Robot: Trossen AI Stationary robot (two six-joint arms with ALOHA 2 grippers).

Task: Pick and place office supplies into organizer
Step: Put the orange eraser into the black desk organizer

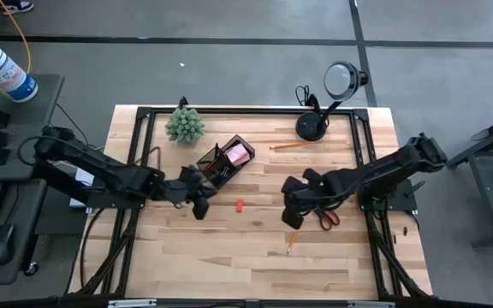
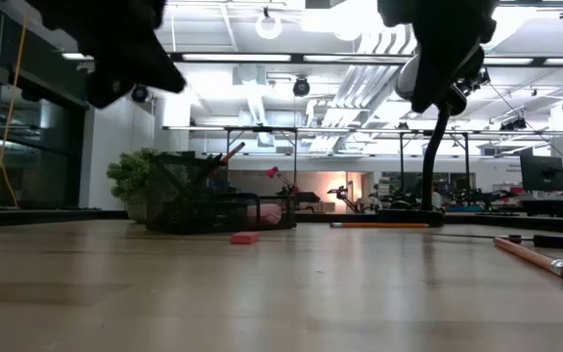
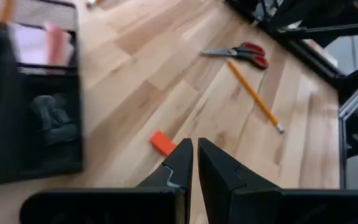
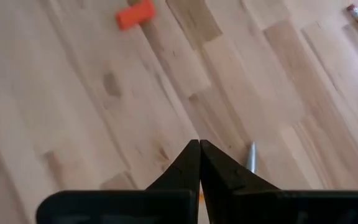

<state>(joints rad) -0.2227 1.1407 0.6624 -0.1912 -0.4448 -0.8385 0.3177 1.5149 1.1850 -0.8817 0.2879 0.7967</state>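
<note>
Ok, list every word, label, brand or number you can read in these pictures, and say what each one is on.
None can be read.
White bottle on the side desk left of the table: its blue label is too small and blurred to read.
Organizer, pink pad, scissors, pencils, red-orange block: no text shows.
Room behind the table in the low view: no readable sign.

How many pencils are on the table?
2. One pencil lies at the back of the table beside the lamp base. The other pencil lies nearer the front, just past the scissors. More may hide inside the organizer.
</note>
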